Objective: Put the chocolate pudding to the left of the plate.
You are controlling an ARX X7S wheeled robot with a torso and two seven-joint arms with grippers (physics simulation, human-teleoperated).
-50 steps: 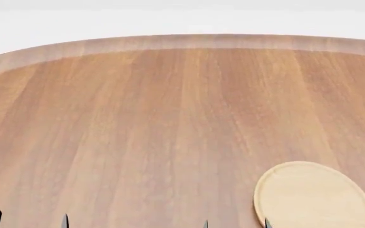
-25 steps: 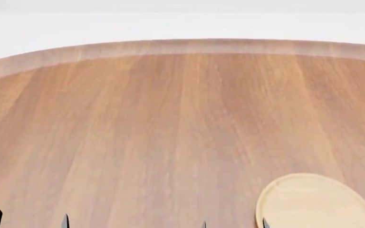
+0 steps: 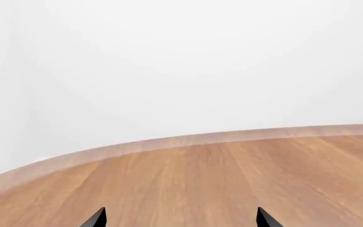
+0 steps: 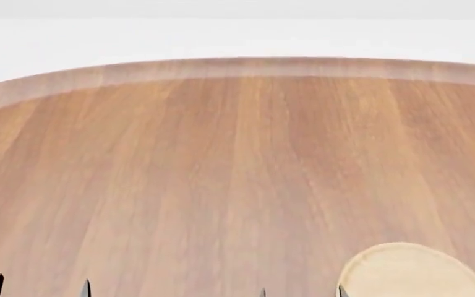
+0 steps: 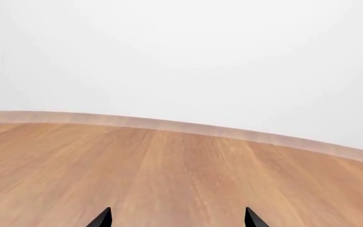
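Only the head view showed the flat round pale-wood plate (image 4: 407, 272) on the brown wooden desk (image 4: 221, 173); both wrist views showed bare desk, left gripper (image 3: 180, 218) and right gripper (image 5: 176, 218) tips spread apart.

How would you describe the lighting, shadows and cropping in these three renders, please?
Head view: flat, even light, no cast shadows on the brown wooden table; the pale round wooden plate is cropped by the bottom edge. Both wrist views: soft grain, blank white background, only dark fingers' tips showing.
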